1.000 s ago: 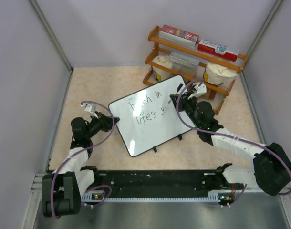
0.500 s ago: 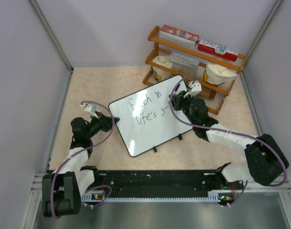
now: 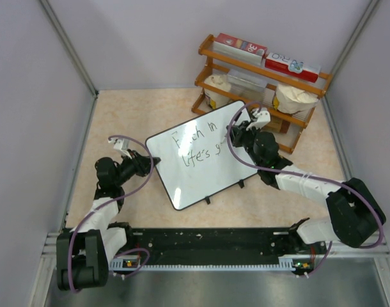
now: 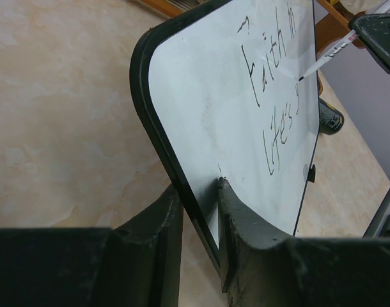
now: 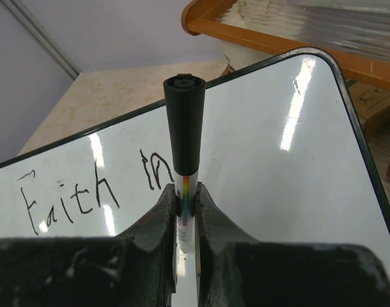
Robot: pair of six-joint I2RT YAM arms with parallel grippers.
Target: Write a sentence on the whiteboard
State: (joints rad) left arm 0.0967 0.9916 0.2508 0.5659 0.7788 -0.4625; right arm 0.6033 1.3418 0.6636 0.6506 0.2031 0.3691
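The whiteboard stands tilted on the table, black rim and small feet along its near edge. The sentence reads "Faith in" over "Life's g" in black marker. My left gripper is shut on the board's left rim; in the left wrist view its jaws pinch the whiteboard. My right gripper is shut on a white marker with a black end, over the board's right half. In the left wrist view the marker points its tip at the board beside the writing.
A wooden two-tier rack stands at the back right, just behind the board and my right gripper, with red and white boxes on top and white bags below. Grey walls close in the left, back and right sides.
My right arm has drawn in and its gripper with the marker has shifted slightly down and left over the board. The left gripper and the board have not moved.
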